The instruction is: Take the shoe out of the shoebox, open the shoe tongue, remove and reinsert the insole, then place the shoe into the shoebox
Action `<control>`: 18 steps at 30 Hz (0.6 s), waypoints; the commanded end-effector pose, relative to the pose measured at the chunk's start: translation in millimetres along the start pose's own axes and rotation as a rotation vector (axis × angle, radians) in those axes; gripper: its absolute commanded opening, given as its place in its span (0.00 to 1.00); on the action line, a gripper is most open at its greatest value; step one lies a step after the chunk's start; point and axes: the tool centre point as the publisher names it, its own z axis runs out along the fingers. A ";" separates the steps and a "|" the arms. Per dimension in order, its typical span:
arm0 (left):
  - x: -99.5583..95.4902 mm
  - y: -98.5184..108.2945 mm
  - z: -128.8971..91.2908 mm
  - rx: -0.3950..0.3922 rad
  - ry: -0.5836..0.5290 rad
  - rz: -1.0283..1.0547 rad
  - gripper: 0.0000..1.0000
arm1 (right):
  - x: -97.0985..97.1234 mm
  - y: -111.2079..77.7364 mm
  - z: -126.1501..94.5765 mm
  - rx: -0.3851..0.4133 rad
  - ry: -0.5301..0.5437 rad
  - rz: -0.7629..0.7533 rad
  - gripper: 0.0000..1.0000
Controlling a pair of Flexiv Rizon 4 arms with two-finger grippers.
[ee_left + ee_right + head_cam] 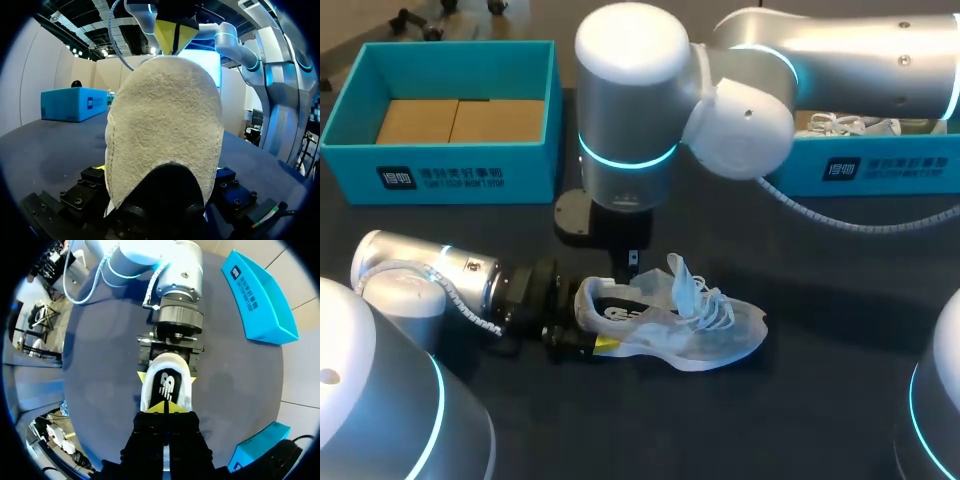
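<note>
A white mesh shoe [705, 325] with loose laces lies on the dark table, toe pointing right. My left gripper [592, 320] holds its heel from both sides, and the heel [165, 125] fills the left wrist view. In the right wrist view the left gripper's yellow fingertips [142, 376] press against either side of the heel. My right gripper [165, 409] hangs straight down over the shoe's mouth, its tips shut together well above the black insole [168, 382]. I see nothing between those tips. The same right gripper [633, 262] shows above the collar in the head view.
An open teal shoebox [360, 110] with a cardboard floor stands at the back left. A second teal box [880, 165] holding another white shoe stands at the back right, partly behind my right arm. Bare table [820, 410] lies in front of the shoe.
</note>
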 end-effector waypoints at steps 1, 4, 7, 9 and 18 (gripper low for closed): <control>-0.1 1.6 1.0 -0.003 0.001 -0.001 0.00 | -5.3 4.8 -3.6 0.027 0.008 -0.007 0.00; -0.1 1.6 1.0 -0.003 0.001 -0.001 0.00 | -8.1 2.5 -4.0 0.035 0.016 -0.016 0.00; -0.1 1.6 1.0 -0.003 0.001 -0.001 0.00 | -12.7 0.1 -3.8 0.034 0.033 -0.022 0.00; -0.1 1.6 1.0 -0.003 0.001 -0.001 0.00 | -14.6 -0.2 -3.9 0.037 0.038 -0.024 0.00; -0.1 1.6 1.0 -0.003 0.001 -0.001 0.00 | -22.6 -1.7 0.8 0.043 0.057 -0.058 0.00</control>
